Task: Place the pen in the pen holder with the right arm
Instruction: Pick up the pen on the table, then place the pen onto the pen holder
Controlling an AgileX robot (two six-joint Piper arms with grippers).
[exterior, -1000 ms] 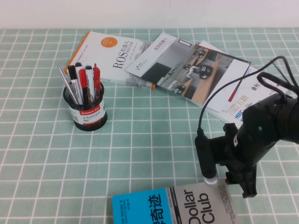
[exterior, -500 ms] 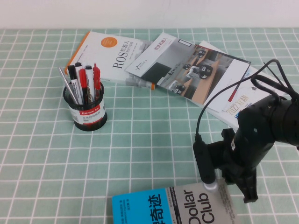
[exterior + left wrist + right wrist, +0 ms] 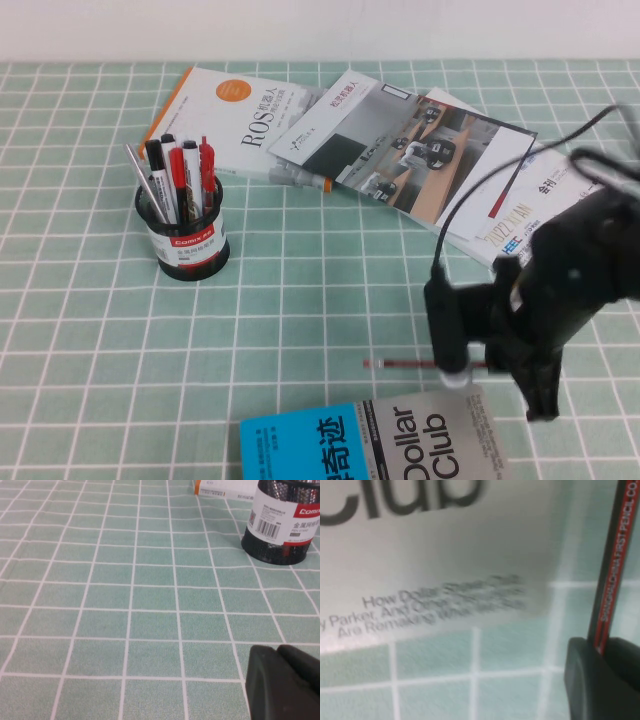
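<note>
Right wrist view shows the right end effector (image 3: 602,652) now pinched on the pen (image 3: 612,575), which has come off the counter (image 3: 300,330) beside the book (image 3: 400,440), so carrying to the pen holder (image 3: 184,235) comes next; left end effector (image 3: 282,680) parked, grip unclear.

Green checked tablecloth (image 3: 300,300), white ROS book (image 3: 235,125), overlapping magazines (image 3: 400,150), Dollar Club book (image 3: 400,440)

Bright, even light, soft shadows — right wrist view blurred, its book (image 3: 435,555) lettering smeared.
</note>
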